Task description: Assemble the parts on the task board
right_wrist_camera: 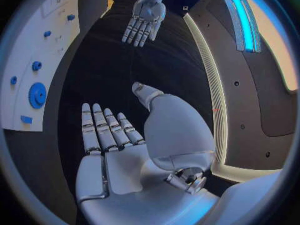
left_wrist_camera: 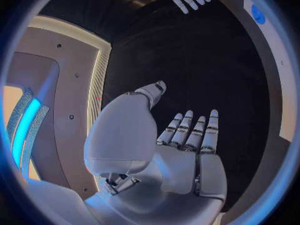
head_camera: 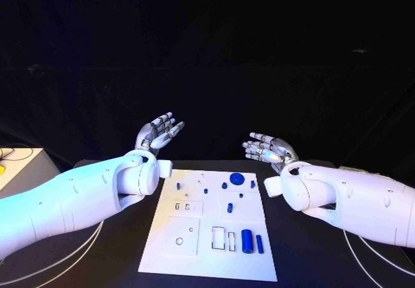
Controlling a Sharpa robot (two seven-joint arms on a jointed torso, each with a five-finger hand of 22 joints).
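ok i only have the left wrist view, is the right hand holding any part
Observer: No. The right hand is open with nothing in it, seen past the far right corner of the task board.
Operator: any parts lying at the robot's end of the board
Observer: Two blue cylinders lie side by side near the board's near right corner, one thicker than the other.
Operator: and is my left hand over the board
Observer: No, in the head view the left hand is raised past the board's far left corner, also empty.

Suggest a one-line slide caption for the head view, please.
Both hands, left hand and right hand, open above the table beyond the white task board with its blue parts.
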